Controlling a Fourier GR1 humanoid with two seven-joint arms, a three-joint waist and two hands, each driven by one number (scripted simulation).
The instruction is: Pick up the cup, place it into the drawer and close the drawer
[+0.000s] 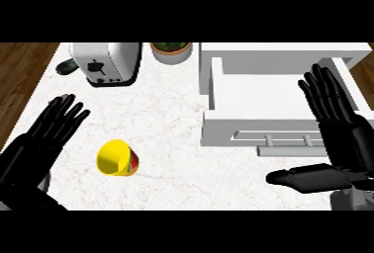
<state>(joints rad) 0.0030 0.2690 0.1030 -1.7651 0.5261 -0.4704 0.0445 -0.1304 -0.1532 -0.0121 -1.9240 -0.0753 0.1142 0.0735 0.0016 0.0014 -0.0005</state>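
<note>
Counter [182, 163] of pale marble carries everything here, and nothing of the task looks done yet. At its left edge the left hand [45, 133] is flat with its fingers straight and spread, holding nothing. Just beside it, toward the counter's front and left of its middle, the cup [116, 157] stands upright, yellow with a red band, its mouth facing up; neither hand touches it. Along the back edge stand a toaster [110, 63], with a dark green thing I cannot identify peeking out at its left, and a plant pot [172, 52]. On the right side of the counter the white drawer [256, 121] is pulled open toward the front edge, its inside bare as far as can be seen and its bar handle facing forward. The right hand [337, 128] is over the drawer's right wall, fingers straight and together, thumb out to the side, gripping nothing. By my reading, all three steps remain: grasping the cup, setting it inside the drawer, and pushing the drawer shut.
</note>
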